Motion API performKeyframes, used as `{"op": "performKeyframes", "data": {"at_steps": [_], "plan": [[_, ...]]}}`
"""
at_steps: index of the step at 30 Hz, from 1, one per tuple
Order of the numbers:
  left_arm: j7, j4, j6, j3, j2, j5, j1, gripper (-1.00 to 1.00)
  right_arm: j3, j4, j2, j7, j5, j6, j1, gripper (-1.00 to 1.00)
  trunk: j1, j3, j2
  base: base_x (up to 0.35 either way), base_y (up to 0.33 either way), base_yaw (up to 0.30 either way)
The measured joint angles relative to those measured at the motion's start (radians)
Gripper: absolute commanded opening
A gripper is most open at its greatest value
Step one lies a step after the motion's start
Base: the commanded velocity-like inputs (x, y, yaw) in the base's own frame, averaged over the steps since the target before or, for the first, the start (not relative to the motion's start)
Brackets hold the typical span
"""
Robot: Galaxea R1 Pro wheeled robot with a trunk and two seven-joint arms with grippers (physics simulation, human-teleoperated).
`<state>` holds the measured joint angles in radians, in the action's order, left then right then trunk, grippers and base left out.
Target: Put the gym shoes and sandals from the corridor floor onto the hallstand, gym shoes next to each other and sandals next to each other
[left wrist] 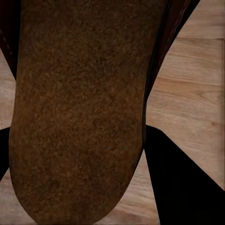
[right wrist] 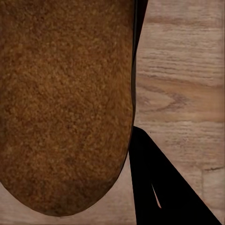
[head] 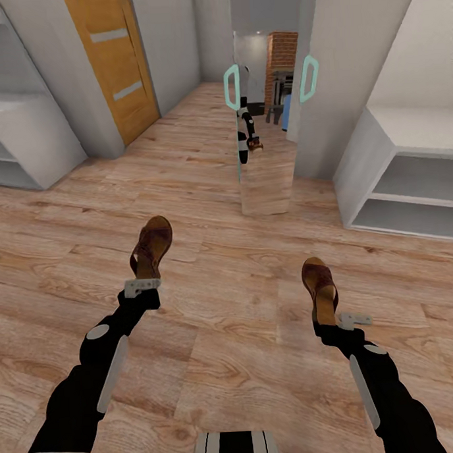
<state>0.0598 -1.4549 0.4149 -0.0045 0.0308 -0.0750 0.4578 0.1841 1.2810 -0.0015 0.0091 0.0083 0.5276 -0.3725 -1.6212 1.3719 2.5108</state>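
Brown sandals hide both pincers: left pincer clamps one, right pincer another.

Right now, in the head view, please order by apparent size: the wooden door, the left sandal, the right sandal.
1. wooden door, though farther away.
2-3. left sandal and right sandal look alike; no ranking.

Your left gripper holds one sandal at eleven o'clock; your right gripper holds the other sandal at one o'clock, both above the corridor floor. The hallstand stands at two o'clock, with a door far off at eleven.
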Motion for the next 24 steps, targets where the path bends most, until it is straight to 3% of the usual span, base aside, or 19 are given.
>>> {"op": "performKeyframes", "data": {"at_steps": [12,17,24], "plan": [[0.000,-0.005,0.073,0.000,-0.001,0.000,-0.001,-1.00,0.001,0.029,0.000,0.002,-0.001,0.000,0.000,-1.00,0.005,-0.066,-0.003,0.000,0.000,0.000],[0.001,-0.005,0.104,-0.002,-0.003,-0.002,-0.001,-1.00,0.001,0.089,0.000,0.002,-0.003,-0.001,0.000,-1.00,0.005,-0.075,-0.003,0.000,0.000,0.000],[0.001,-0.005,0.111,-0.001,-0.008,-0.002,-0.001,-1.00,0.001,0.104,0.000,0.002,-0.004,-0.001,0.000,-1.00,0.006,-0.090,-0.003,0.000,0.000,0.000]]}}
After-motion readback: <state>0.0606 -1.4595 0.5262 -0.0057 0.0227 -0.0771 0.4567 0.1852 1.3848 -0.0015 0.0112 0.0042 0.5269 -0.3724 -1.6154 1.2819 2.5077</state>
